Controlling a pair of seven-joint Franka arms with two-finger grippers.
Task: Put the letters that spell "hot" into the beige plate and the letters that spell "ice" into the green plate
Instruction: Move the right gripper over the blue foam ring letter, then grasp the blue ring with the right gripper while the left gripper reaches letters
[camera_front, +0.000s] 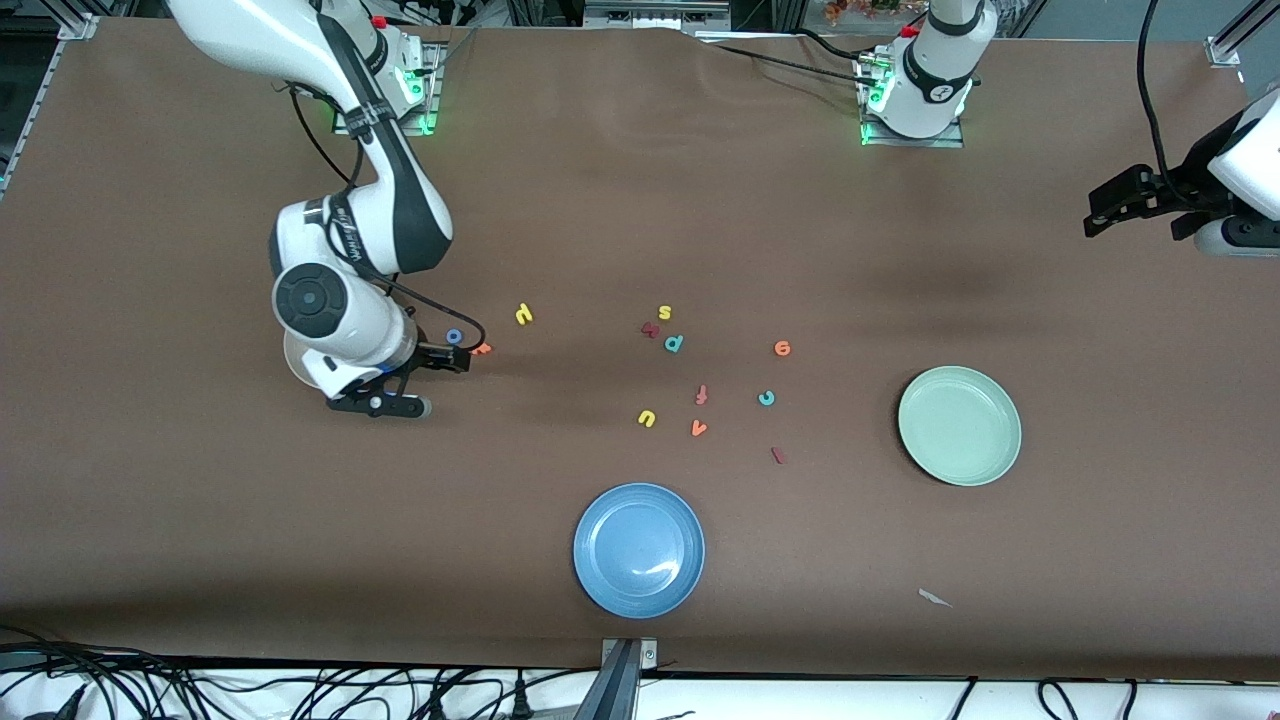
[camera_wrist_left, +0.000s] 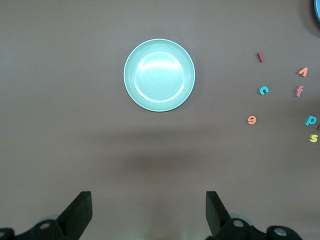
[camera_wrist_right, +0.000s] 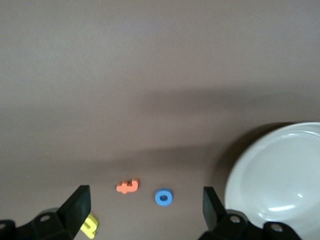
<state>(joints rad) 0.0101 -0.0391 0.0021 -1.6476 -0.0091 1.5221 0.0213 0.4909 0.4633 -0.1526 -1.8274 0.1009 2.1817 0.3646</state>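
Beige plate (camera_wrist_right: 280, 175) sits mostly under my right hand (camera_front: 440, 375), fingers spread wide, nothing held; blue o (camera_front: 454, 337) and orange t (camera_front: 482, 349) lie just beside it. Left hand (camera_front: 1100, 215) waits, wide too.

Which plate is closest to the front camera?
The blue plate. It sits lowest in the front view; the green plate lies higher, and the beige plate is under the right arm.

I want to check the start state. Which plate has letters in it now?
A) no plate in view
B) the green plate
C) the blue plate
A: the green plate and the blue plate are bare inside, and the letters lie on the table.
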